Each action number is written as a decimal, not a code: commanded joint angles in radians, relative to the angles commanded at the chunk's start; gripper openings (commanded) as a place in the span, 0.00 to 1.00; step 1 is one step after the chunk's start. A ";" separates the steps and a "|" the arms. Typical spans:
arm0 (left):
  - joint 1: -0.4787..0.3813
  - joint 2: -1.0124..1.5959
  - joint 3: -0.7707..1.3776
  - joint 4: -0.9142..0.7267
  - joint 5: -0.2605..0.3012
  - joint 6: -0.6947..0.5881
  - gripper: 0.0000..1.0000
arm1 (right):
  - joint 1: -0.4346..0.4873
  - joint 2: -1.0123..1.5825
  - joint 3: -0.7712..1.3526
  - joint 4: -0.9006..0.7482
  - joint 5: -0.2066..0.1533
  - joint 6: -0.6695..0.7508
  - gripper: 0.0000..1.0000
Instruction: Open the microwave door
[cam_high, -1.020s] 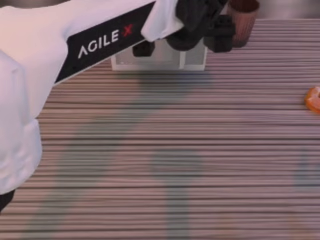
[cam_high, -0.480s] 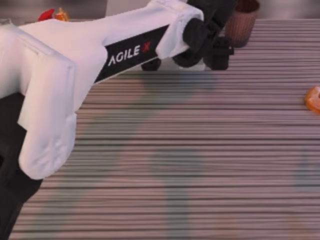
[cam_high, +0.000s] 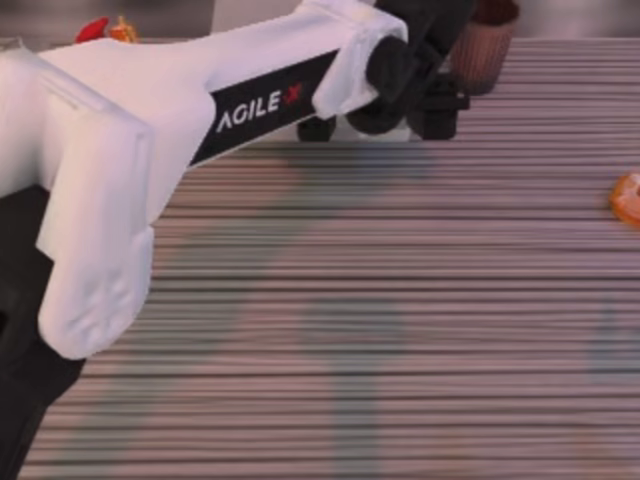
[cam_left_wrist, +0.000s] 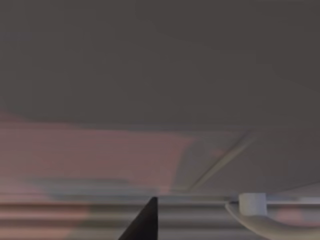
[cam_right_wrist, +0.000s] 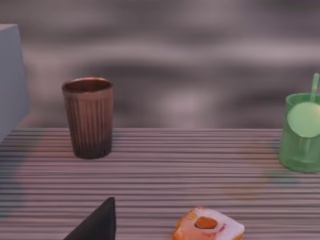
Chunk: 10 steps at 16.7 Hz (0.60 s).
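**A:** White-cased, the left arm (cam_high: 180, 130), stretched over the striped table (cam_high: 400, 300) from the top view's left. Ends at the brown ribbed cup (cam_high: 485, 45)?

**B:** Just short of it. Left gripper (cam_high: 405, 80) just beside the cup, on the cup's left in the top view, black against the white casing.

**A:** Open or clamped?

**B:** Cannot tell. Too bunched together from above, and only one dark tip in the left wrist view.

**A:** And the microwave (cam_right_wrist: 9, 75)?

**B:** Beside the cup too, on the same side as the left gripper, almost wholly hidden beneath the arm in the top view. One light-grey corner shown in the right wrist view, near the cup but apart from it.

**A:** Microwave door (cam_left_wrist: 160, 75)?

**B:** Pressed close to the left wrist camera: greyish translucent window across nearly the whole view, with a pale rounded fitting (cam_left_wrist: 252, 204) at its lower edge. How far ajar, impossible to say.

**A:** Right gripper (cam_right_wrist: 97, 222)?

**B:** Out of the top view. One dark tip in the right wrist view, aimed toward the cup. Grip impossible to judge.

**A:** Anything else near the cup?

**B:** Orange-and-white item (cam_high: 628, 198) well apart from it, at the top view's right edge. Green cup with a straw (cam_right_wrist: 300, 132) farther off on that side. Red and orange scrap (cam_high: 105, 28) well away on the other side, beyond the arm.
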<state>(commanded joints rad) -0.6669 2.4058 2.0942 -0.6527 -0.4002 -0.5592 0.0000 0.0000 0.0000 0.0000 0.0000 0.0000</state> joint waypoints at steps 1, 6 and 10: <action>0.000 0.000 0.000 0.000 0.000 0.000 0.47 | 0.000 0.000 0.000 0.000 0.000 0.000 1.00; 0.000 0.000 0.000 0.000 0.000 0.000 0.10 | 0.000 0.000 0.000 0.000 0.000 0.000 1.00; 0.000 0.000 0.000 0.000 0.000 0.000 0.00 | 0.000 0.000 0.000 0.000 0.000 0.000 1.00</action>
<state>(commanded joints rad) -0.6669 2.4058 2.0942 -0.6527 -0.4002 -0.5592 0.0000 0.0000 0.0000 0.0000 0.0000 0.0000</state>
